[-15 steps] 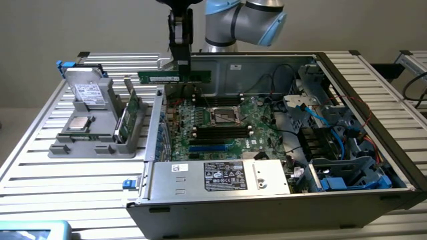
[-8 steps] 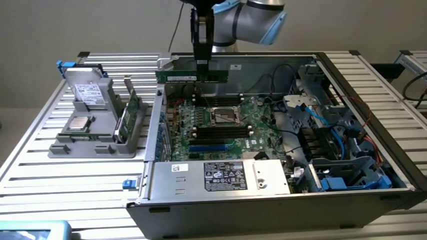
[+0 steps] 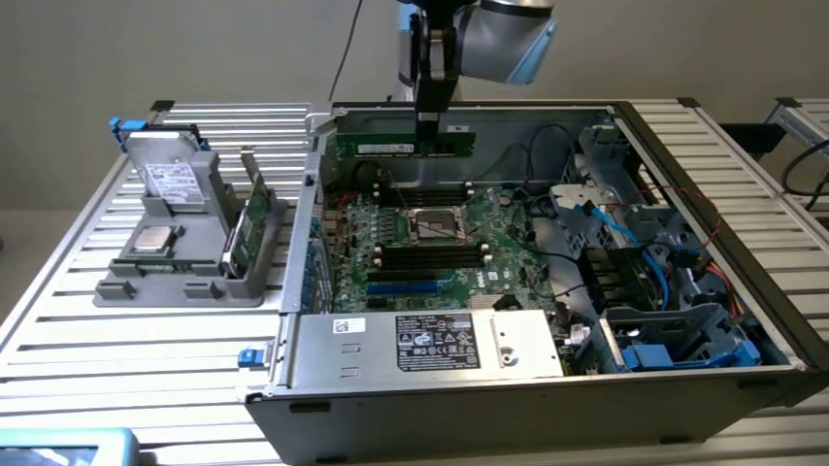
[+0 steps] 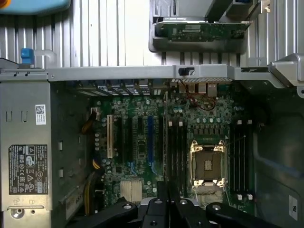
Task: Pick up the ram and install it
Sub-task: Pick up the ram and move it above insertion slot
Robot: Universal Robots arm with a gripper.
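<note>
**Exterior view:** The end effector (image 3: 428,124) is seen at the upper centre of the frame, clamped together on the ram (image 3: 388,147). The ram is held level on its long edge over the far side of the open computer case (image 3: 518,408), above the motherboard (image 3: 428,257). A grey tray (image 3: 182,286) is noted on the surface (image 3: 116,349) at the exterior view's left.

**Wrist view:** The ram (image 4: 166,137) is seen edge-on as a thin line extending from the end effector (image 4: 164,192), over the motherboard and beside its black slots (image 4: 178,147).
</note>
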